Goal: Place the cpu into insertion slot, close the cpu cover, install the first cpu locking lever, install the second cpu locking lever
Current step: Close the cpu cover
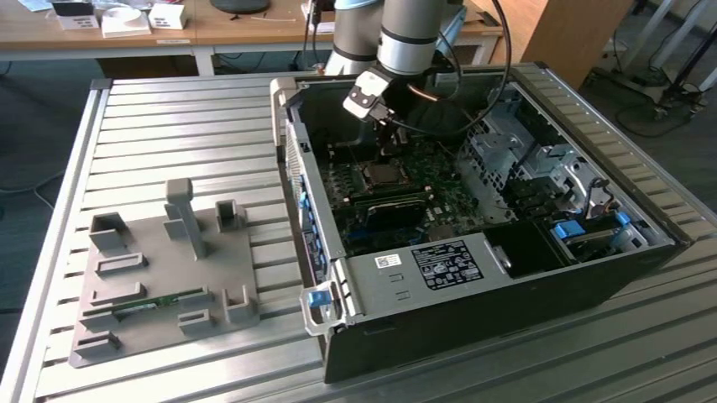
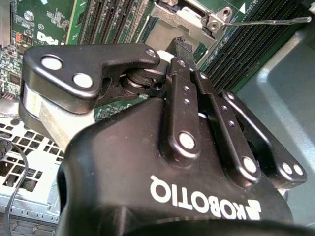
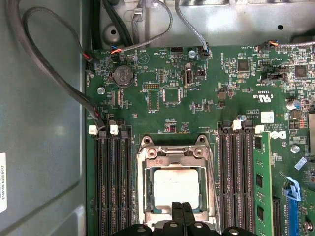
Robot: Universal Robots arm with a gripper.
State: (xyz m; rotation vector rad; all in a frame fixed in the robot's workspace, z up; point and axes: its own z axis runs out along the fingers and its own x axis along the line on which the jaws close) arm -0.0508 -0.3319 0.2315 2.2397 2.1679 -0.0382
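Your ribbed metal desk (image 1: 168, 126) carries the open black computer case (image 1: 471, 327), with wooden desks (image 1: 146, 34) behind. The end effector (image 3: 182, 206) is clenched, black fingertips (image 3: 177, 216) pressed together (what they touch is cut off). The silver-grey cpu (image 3: 176, 187) sits in the insertion slot (image 3: 149, 191) on the green motherboard (image 3: 197, 113), framed by the thin metal cpu cover (image 3: 174, 160).

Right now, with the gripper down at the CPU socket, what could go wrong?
1. The shut gripper sits at the near edge of the cpu and the cpu cover. An off-centre push there could scuff the chip or tilt the cover.
2. In the second wrist view a locking lever sticks out free. If it is unlatched, the cover may lift.
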